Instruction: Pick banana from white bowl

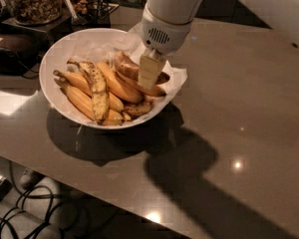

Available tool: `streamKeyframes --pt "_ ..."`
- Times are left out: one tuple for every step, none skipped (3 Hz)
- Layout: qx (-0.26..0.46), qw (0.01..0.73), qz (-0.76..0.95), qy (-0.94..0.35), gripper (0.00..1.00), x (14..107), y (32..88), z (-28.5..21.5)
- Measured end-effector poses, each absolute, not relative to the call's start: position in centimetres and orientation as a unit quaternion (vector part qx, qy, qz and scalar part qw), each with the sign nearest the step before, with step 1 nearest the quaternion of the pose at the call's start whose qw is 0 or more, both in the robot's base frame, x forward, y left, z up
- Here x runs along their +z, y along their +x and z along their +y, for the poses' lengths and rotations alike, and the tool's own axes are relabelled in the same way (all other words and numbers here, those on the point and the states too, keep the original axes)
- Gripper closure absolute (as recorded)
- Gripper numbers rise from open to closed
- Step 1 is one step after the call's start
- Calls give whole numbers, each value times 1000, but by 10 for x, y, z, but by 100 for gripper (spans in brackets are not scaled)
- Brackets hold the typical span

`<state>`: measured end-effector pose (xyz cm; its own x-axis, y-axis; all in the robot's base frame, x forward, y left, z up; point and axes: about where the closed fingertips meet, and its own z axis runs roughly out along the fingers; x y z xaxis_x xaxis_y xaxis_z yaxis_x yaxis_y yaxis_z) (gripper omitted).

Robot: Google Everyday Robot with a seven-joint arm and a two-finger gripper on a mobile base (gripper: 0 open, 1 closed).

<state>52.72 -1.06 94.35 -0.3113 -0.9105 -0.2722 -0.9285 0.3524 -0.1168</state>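
The white bowl (57, 59) stands on the table at the upper left, lined with crinkled white paper and holding several bananas. The banana (125, 64), short, curved and mostly brown, lies at the bowl's right side on top of the orange-yellow ones. My gripper (150, 72) reaches down from the white arm into the bowl's right side. Its tip is right over the middle of the brown banana and hides that part. A long yellow black-speckled banana (98, 88) lies left of it.
A small dark mottled banana (137, 108) lies at the bowl's near rim. Jars of snacks (32, 1) and a dark stand are behind the bowl at the back left. The brown table (239, 108) extends right and forward. Cables lie on the floor at the lower left.
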Motion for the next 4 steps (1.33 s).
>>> streamKeyframes --pt "52 199 783 -587 100 974 508 -16" --pt "52 198 782 -589 100 974 507 -16" --pt "49 205 771 -601 100 981 499 -10" --pt "68 214 751 -621 100 991 475 0"
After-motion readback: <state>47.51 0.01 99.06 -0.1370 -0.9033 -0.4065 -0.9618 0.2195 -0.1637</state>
